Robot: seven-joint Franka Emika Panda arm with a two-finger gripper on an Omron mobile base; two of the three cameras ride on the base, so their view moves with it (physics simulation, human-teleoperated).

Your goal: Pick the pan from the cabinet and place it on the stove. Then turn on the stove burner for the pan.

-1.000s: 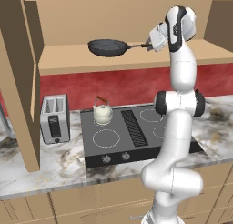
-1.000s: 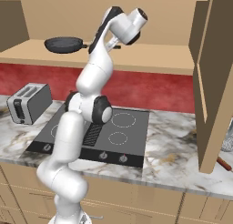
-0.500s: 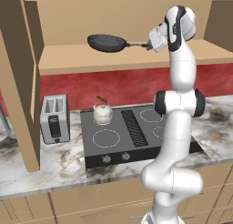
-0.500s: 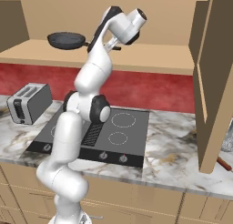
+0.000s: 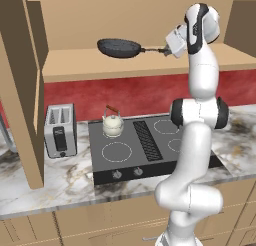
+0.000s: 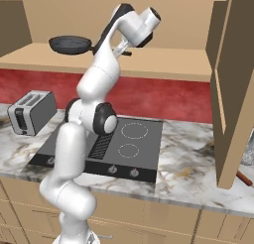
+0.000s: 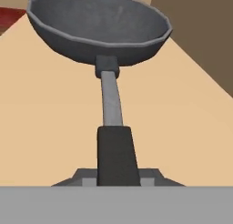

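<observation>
Above the cabinet (image 5: 140, 65) shelf, the pan (image 5: 119, 47) hangs level, the tool (image 5: 166, 50) clamped on its handle end. Stiff and probably front-heavy held that far out, it may droop; the stove (image 5: 145, 145) waits below

White arm (image 5: 197, 140) raised high, wrist bent sideways, gripper (image 5: 165, 50) closed around a handle

Kettle (image 5: 113, 125) blocks the stove's (image 5: 150, 162) rear-left ring — the other rings lie open.
</observation>
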